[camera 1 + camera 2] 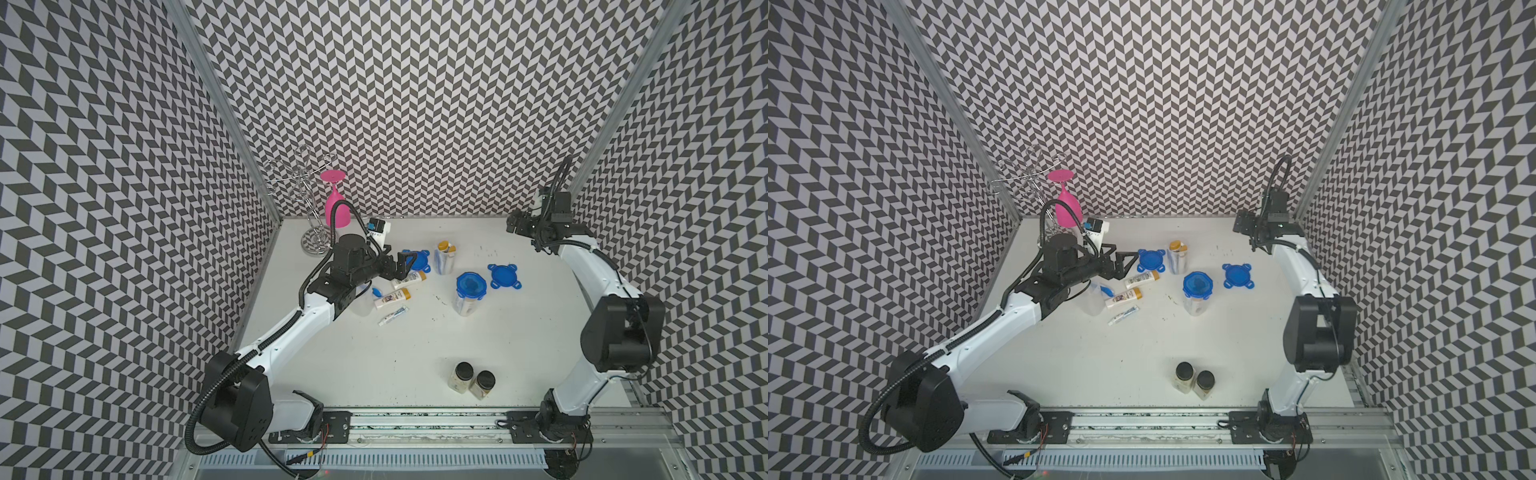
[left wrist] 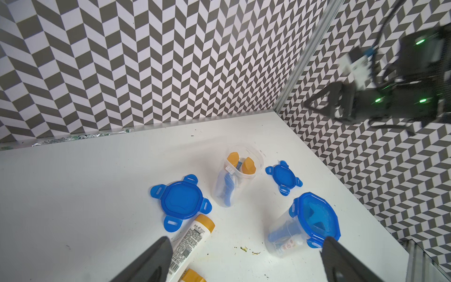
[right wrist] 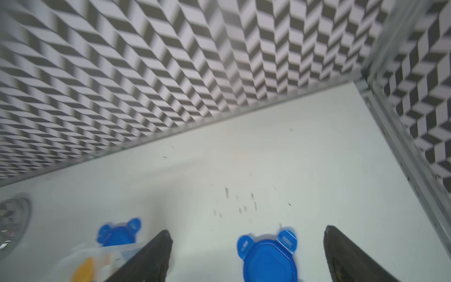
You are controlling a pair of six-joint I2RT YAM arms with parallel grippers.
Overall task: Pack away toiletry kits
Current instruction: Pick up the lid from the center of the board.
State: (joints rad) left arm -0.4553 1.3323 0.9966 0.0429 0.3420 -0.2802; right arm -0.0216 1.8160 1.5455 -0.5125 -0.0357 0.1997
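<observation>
One clear tub (image 1: 469,297) stands shut under its blue lid. An uncovered tub (image 1: 444,259) holds gold-capped bottles. Two loose blue lids (image 1: 503,276) (image 1: 417,259) lie flat on the table. Two white bottles (image 1: 409,280) (image 1: 392,298) and a toothpaste tube (image 1: 392,316) lie beside a third tub (image 1: 361,301), which holds a blue toothbrush (image 1: 377,292). My left gripper (image 2: 246,246) is open and empty above the bottle (image 2: 192,241). My right gripper (image 3: 247,234) is open and empty, raised near the back right corner, with a loose lid (image 3: 268,258) on the table below it.
A pink wine glass (image 1: 336,203) hangs upside down on a wire rack (image 1: 307,195) at the back left. Two black-capped jars (image 1: 471,380) stand near the front edge. Patterned walls close in the table on three sides.
</observation>
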